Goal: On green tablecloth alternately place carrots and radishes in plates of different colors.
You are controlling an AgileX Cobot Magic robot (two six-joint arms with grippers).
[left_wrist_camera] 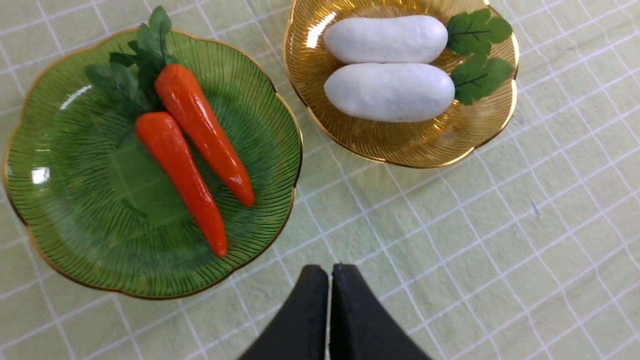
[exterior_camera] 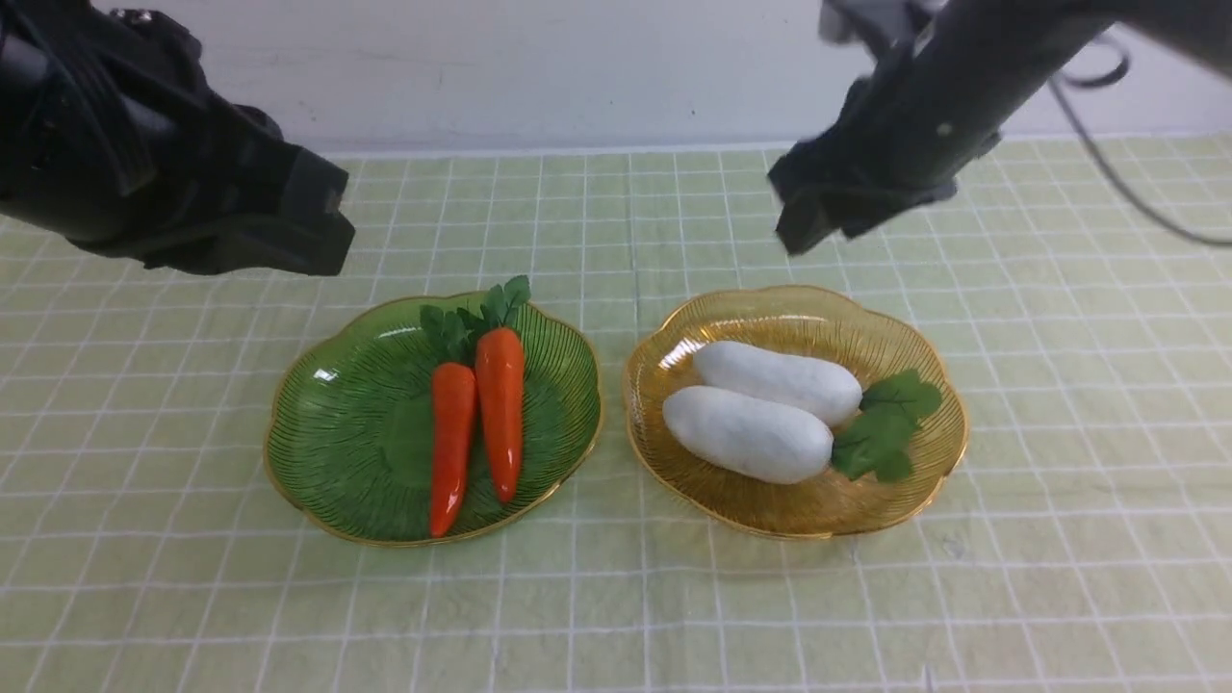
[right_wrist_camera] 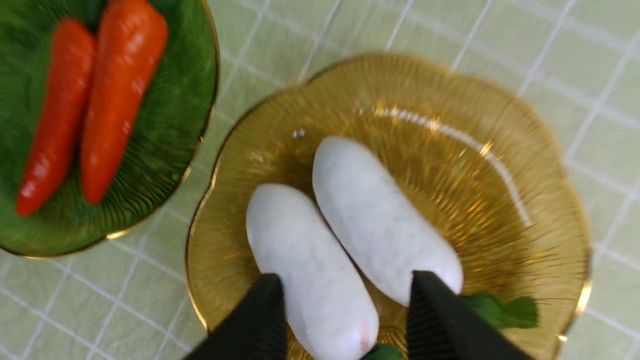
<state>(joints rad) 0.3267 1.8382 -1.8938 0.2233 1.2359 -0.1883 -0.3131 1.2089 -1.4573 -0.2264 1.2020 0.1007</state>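
Green tablecloth [exterior_camera: 616, 616] up front, bare grid. Next back, two plates just beside each other with a thin gap between. Green plate [exterior_camera: 327, 452] on the left holds both carrots [exterior_camera: 452, 443], side by side and touching, leaves pointing away. Amber plate [exterior_camera: 770, 318] on the right holds both radishes [exterior_camera: 746, 433], touching, leaves to the right. Further back and raised: left gripper [left_wrist_camera: 330, 280] off the green plate's left side, jaws pressed together, holding nothing. Right gripper [right_wrist_camera: 347, 290] above the amber plate's far edge, jaws spread wide, empty. White wall [exterior_camera: 577, 67] behind.
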